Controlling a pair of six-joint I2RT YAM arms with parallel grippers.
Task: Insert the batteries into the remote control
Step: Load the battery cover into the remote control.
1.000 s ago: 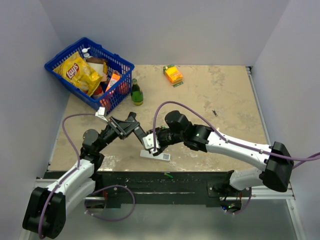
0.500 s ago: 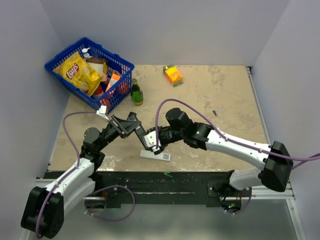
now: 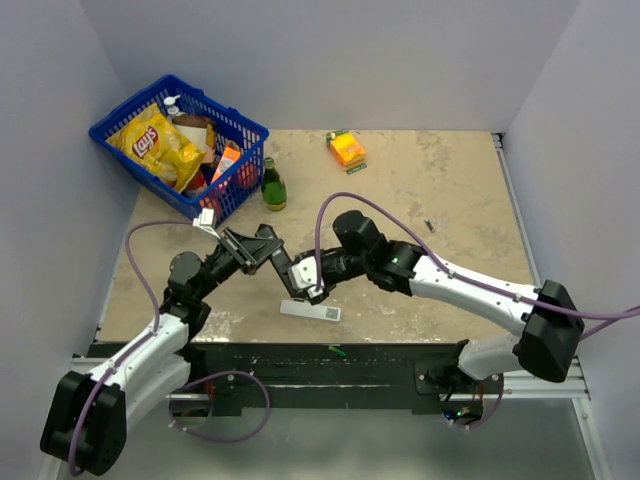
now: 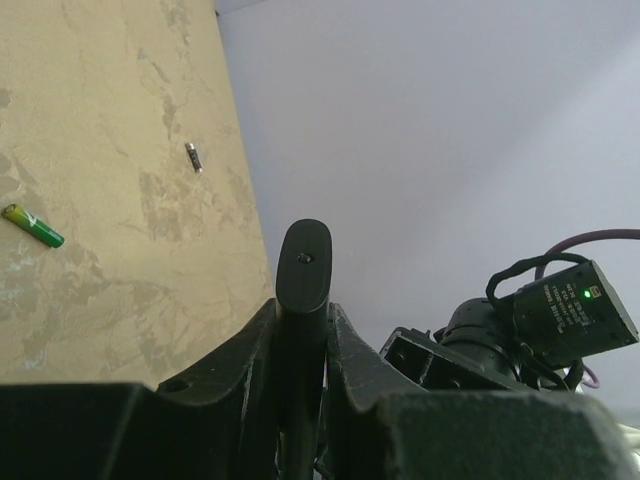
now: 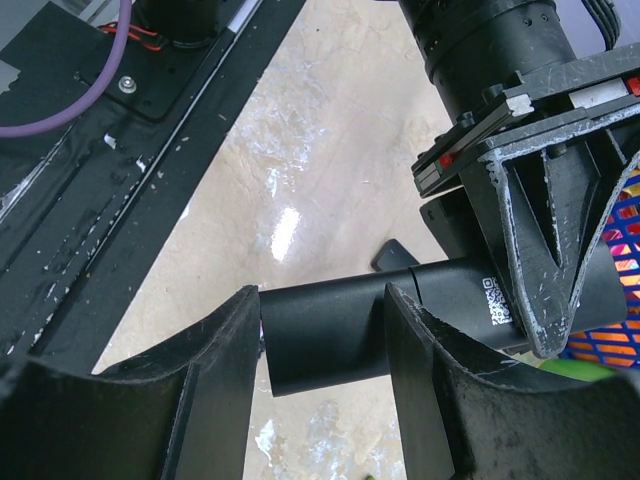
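The black remote control [image 3: 283,262] is held off the table between both arms. My left gripper [image 3: 270,250] is shut on it; in the left wrist view the jaws [image 4: 303,305] clamp its sides and its rounded end [image 4: 303,260] sticks out past them. My right gripper [image 3: 305,284] is at the remote's other end. In the right wrist view its fingers [image 5: 325,300] stand apart with that end [image 5: 330,335] between them, a sliver of gap at the left finger. One green battery [image 4: 32,226] lies on the table.
A flat white remote [image 3: 310,311] lies below the grippers near the front edge. A green bottle [image 3: 272,185] stands beside a blue basket [image 3: 225,107] of groceries at the back left. An orange box [image 3: 346,148] is at the back. A small grey cylinder [image 4: 193,157] lies on the table.
The right gripper has moved a little up and right. The left gripper has kept its hold and shifted only slightly.
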